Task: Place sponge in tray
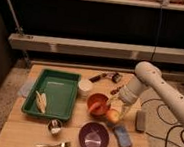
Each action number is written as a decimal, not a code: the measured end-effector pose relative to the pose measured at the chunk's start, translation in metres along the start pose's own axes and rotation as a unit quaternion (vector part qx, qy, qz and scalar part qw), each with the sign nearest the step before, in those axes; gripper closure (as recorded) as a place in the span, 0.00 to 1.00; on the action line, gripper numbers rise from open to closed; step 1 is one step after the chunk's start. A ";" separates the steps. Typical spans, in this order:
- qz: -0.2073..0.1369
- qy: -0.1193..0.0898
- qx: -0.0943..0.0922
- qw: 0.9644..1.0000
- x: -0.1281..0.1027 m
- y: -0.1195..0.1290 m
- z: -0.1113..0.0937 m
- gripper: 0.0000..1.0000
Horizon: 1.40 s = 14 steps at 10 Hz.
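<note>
End effector point(119, 107) of the single arm is hovering low over the middle-right of the tabletop point(24, 130), just above an orange-yellow fruit point(113, 116) and beside the orange bowl point(98, 104). We are reading its jaws as standing wide and carrying nothing.

Sponge point(123, 137) is lying flat on the tabletop, closer to the front edge than the end effector. It is just past the fruit and slightly toward the right of the view, near the end effector but apart from it. We are taking its long axis as running diagonally, from far-left to near-right in the view. One short end is pointing back toward the fruit, the other toward the front right corner.

The purple bowl point(94, 138) is sitting just beside the sponge on the view's left. The grey block point(140, 120) is lying on the other side, a little farther back and not touching.

The tray point(71, 76) is resting well apart at the left of the view, with a pale object point(41, 101) lying inside it.

We are judging that the coming move is turning on a short reach forward and down. The wrist is needing a turn so the jaws are closing across the sponge's narrow width, clear of the bowl and the fruit.
</note>
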 end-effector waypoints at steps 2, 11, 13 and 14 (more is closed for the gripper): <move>0.000 0.000 0.000 1.000 0.000 0.000 0.000 0.38; -0.053 0.093 -0.033 0.994 -0.025 0.009 -0.047 0.38; -0.087 0.143 -0.054 0.984 -0.038 0.011 -0.060 0.38; -0.090 0.150 -0.059 0.983 -0.039 0.013 -0.062 0.38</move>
